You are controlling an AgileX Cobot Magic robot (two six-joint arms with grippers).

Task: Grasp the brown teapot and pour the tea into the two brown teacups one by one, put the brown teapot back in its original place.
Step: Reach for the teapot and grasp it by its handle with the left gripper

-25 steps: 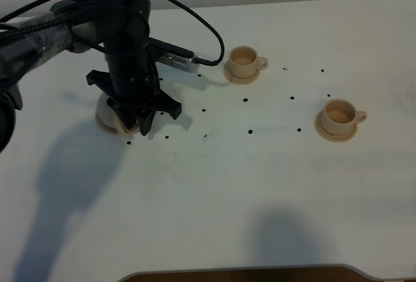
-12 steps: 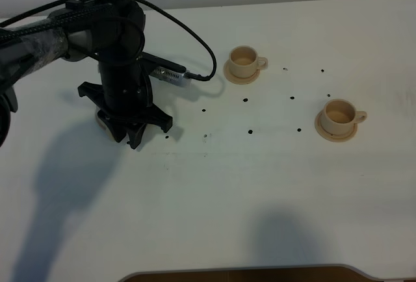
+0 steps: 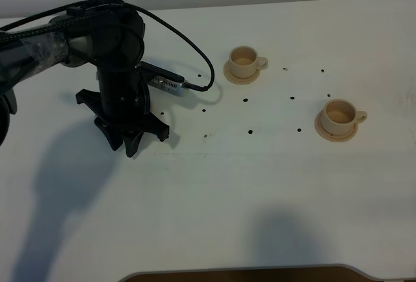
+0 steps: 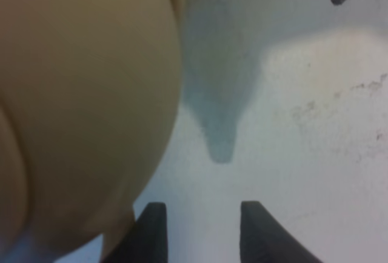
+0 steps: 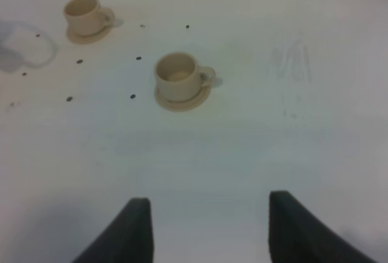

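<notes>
White table [image 3: 260, 191], teacups [image 3: 246, 61] with handles rightward, teapot [image 4: 79, 105] beside left fingers [image 4: 151, 233], grip unclear, right fingers [image 5: 136, 233] spread

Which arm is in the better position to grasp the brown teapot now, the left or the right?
Left. The left gripper is right beside the brown teapot, jaws apart. The right gripper faces a teacup, with no teapot in its view.

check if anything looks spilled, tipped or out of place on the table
Nothing stands out. The far teacup and the near teacup both stand upright, with no liquid around them. The dark dots on the table look like marks, not drips. The teapot, seen close up, shows no crack or drip.
</notes>
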